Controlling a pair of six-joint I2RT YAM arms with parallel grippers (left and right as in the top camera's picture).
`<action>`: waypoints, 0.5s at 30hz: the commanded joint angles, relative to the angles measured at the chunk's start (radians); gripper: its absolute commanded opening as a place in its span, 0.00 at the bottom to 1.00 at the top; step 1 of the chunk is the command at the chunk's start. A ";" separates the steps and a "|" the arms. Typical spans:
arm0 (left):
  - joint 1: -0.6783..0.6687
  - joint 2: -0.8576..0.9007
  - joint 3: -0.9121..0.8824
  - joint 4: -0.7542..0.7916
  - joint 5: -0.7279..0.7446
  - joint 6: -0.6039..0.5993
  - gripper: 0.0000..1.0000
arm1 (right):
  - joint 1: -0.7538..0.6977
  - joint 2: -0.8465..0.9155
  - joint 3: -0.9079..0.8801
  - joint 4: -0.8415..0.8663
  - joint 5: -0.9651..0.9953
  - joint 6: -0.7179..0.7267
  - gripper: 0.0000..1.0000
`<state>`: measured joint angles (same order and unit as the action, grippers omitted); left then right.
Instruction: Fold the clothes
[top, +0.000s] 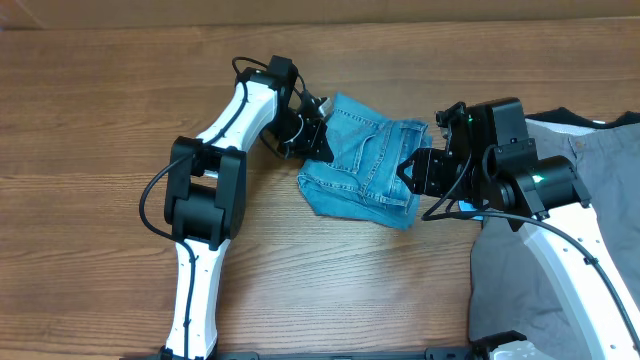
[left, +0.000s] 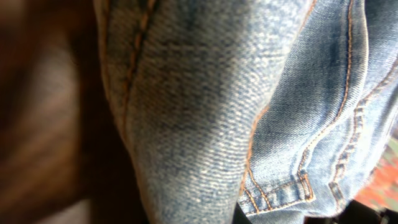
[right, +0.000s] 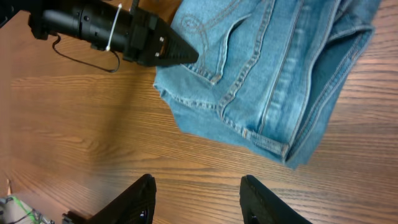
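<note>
The wooden table (top: 100, 120) fills your overhead view. On its right side lies a grey cloth (top: 600, 160), cut off by the frame edge and partly covered by the right arm.

The jeans (top: 365, 165) sit near the middle of the table as a compact folded bundle of light blue denim, between the two arms. Part of their right edge is hidden under the right wrist in the overhead view.

The left gripper (top: 310, 130) is at the bundle's left edge. Your left wrist camera is no help here: denim (left: 205, 106) fills most of it, with the table out of focus at the left, and only its dark fingertips show at the bottom edge. From the right wrist camera the left gripper (right: 189, 55) looks like a black wedge with its tip against the jeans (right: 280, 68). Its fingers seem drawn together, closed or nearly so, but you cannot tell whether any cloth lies between them.

The right gripper (right: 199, 199) hangs over bare wood just beside the bundle's edge, its fingers (right: 146, 199) partly open and holding nothing.

Orange seam stitching and a back pocket (right: 205, 37) show, the pocket partly behind the left gripper's tip.
</note>
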<state>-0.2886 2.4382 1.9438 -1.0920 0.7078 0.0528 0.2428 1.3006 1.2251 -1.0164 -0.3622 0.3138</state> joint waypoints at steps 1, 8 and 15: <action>0.011 0.018 0.036 -0.060 0.056 0.037 0.04 | -0.002 -0.016 0.026 -0.015 -0.005 0.001 0.47; 0.190 -0.063 0.218 -0.115 -0.097 -0.015 0.04 | -0.002 -0.016 0.026 -0.022 -0.005 0.001 0.47; 0.497 -0.059 0.295 0.024 -0.271 -0.217 0.04 | -0.002 -0.016 0.026 -0.022 -0.006 0.001 0.47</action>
<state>0.0547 2.4302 2.2070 -1.1023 0.5354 -0.0456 0.2424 1.3006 1.2251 -1.0409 -0.3626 0.3138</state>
